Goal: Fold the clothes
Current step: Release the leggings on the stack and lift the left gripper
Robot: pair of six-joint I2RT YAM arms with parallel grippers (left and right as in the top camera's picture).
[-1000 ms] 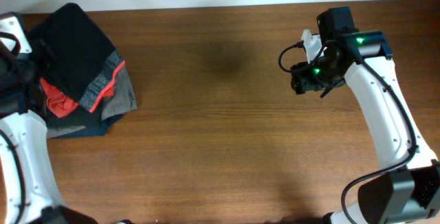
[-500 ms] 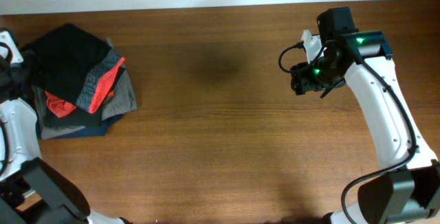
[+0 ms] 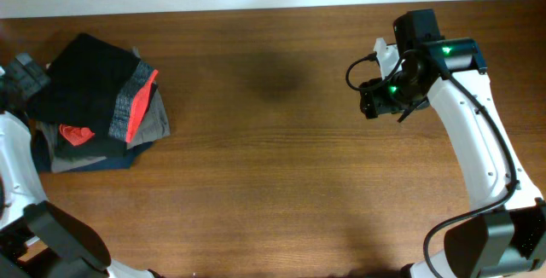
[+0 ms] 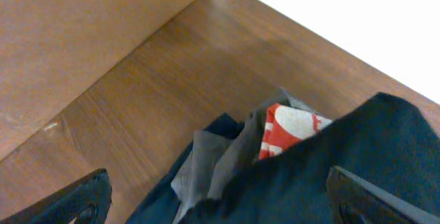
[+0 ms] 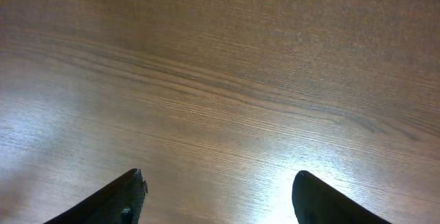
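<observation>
- Sitting on a pile of other clothes (image 3: 102, 154) in the upper left of the frame, the black pants (image 3: 90, 82) are bunched up, not folded.
- The left jaws are wide apart over the black cloth, I think to grab it and pull it onto the bare tabletop (image 3: 273, 184).
- The right jaws are apart too, over bare wood at the upper right.
- The red-edged waistband (image 3: 132, 107) faces right and runs up and down; the legs are too bunched to tell.
</observation>
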